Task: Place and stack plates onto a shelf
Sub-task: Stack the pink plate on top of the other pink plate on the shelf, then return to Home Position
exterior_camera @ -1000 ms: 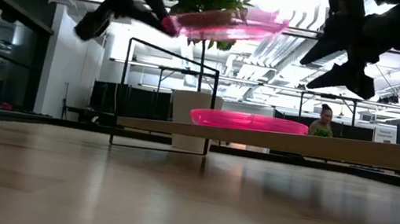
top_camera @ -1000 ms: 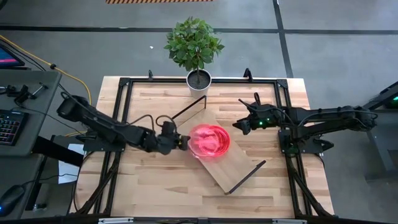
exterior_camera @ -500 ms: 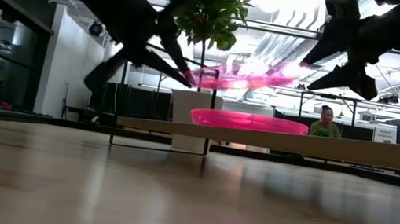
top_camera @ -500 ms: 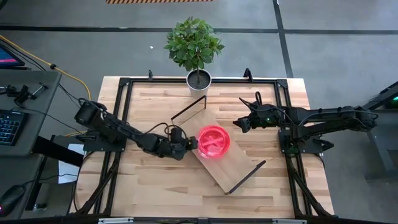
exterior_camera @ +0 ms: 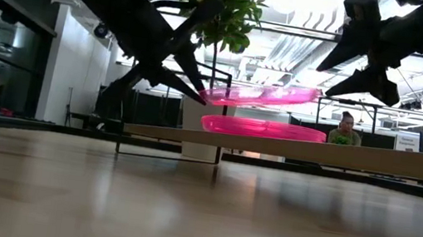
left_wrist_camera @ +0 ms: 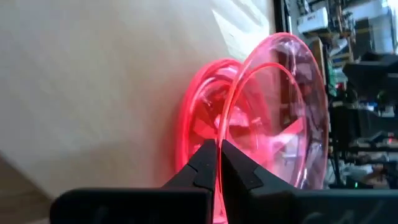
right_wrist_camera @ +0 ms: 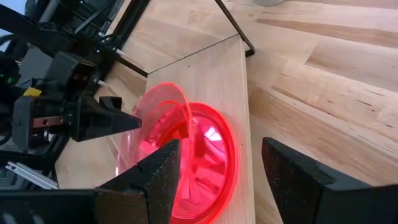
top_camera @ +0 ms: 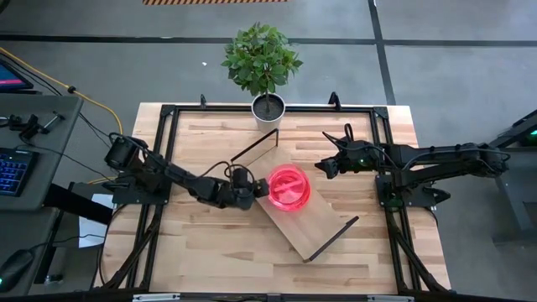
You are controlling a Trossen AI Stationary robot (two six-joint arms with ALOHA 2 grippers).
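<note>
My left gripper [top_camera: 257, 191] is shut on one translucent pink-red plate [exterior_camera: 261, 95], which hovers just above the plate or plates [exterior_camera: 263, 129] lying flat on the shelf [top_camera: 306, 226]. The shelf is a light-wood board with a black wire frame [top_camera: 254, 144] at each short end. In the left wrist view the held plate [left_wrist_camera: 283, 106] stands in front of the lying one [left_wrist_camera: 202, 118]. My right gripper [top_camera: 323, 167] hangs open in the air to the right of the plates; its wrist view shows both fingers spread wide above them [right_wrist_camera: 205, 155]. My left gripper pinches the held plate's rim [left_wrist_camera: 225, 134] between its two fingers, at the edge toward the table's left. The fingers [exterior_camera: 191, 88] come slanting down from the left. The plate is lifted clear and tilted, its held edge lowest and its right edge raised.
A potted plant [top_camera: 263, 60] stands at the table's far edge, behind the shelf. The black frame rails [top_camera: 164, 143] run along the tabletop's sides. Bare wooden tabletop [top_camera: 218, 243] lies near and left of the shelf. A person [exterior_camera: 346, 129] shows in the room beyond.
My left gripper has moved down and a little to the right, toward the shelf, staying shut on the plate. The plate has come down from well above the shelf to just over the lying plates, its free edge still higher than the held edge.
</note>
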